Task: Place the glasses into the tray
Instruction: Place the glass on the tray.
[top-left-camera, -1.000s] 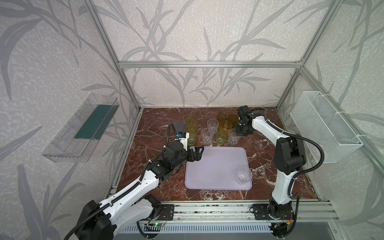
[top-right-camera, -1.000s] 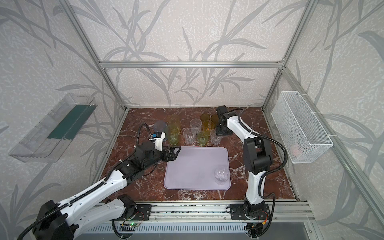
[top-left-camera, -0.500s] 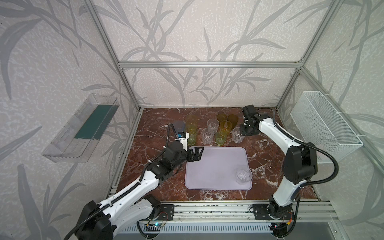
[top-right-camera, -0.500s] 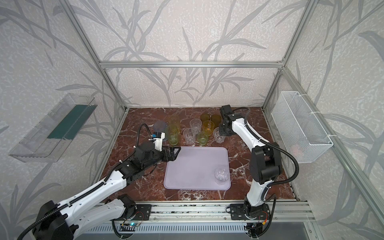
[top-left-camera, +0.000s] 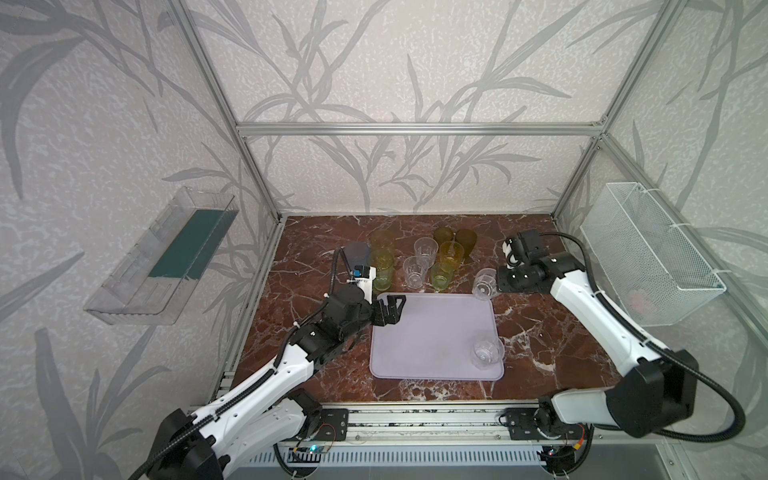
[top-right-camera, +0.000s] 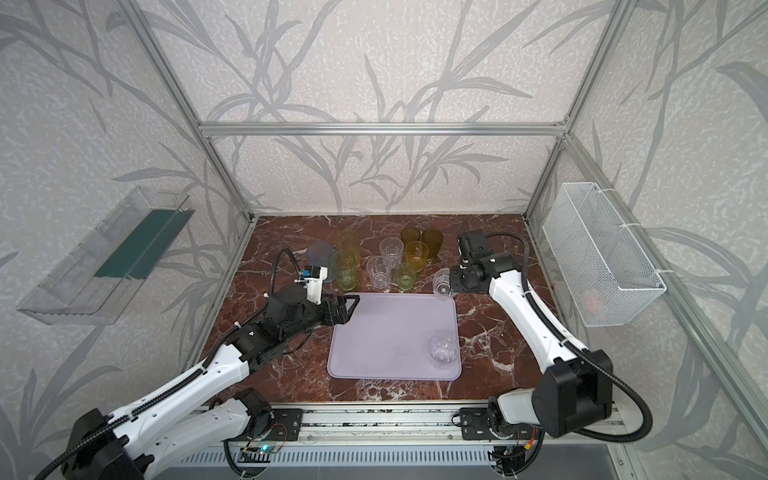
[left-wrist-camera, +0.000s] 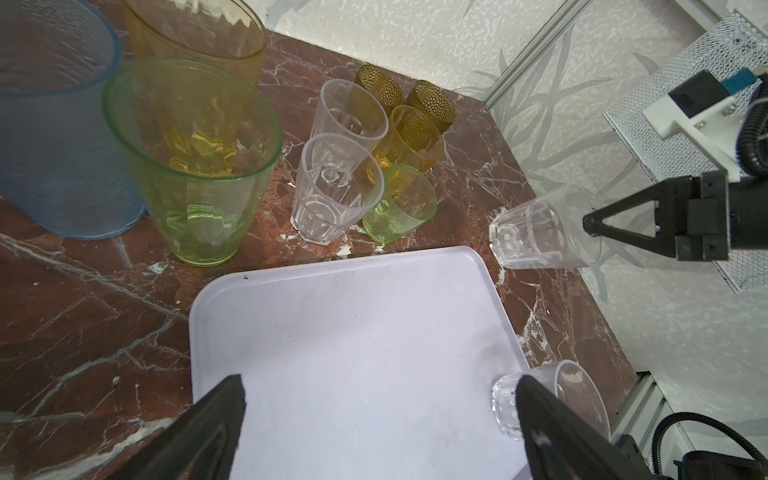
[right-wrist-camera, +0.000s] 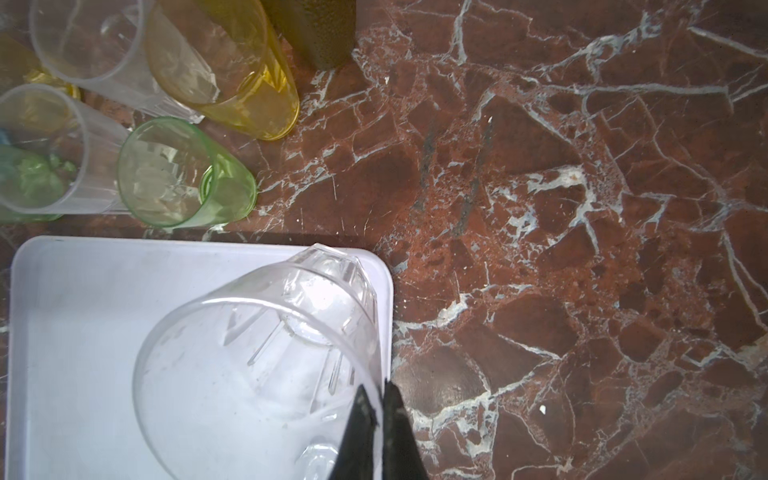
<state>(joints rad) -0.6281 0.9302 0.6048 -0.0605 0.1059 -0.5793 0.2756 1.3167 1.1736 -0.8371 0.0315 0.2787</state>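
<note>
As right hand (right-wrist-camera: 376, 399) pinches its rim, clear glass (right-wrist-camera: 257, 353) by tray (right-wrist-camera: 83, 291) corner

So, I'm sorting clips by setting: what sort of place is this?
Probably a robot test cell, not a home: an aluminium frame with leaf-patterned wall panels boxes in the marble-look tabletop, and the left arm and right arm are mounted on a front rail.

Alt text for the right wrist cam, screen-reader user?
The right gripper, jaws shut on the rim, holds a clear faceted tumbler tilted by a corner of the pale lilac tray. Beyond the tray, a green tumbler, a yellow tumbler and clear tumblers stand on the red marble tabletop.
</note>
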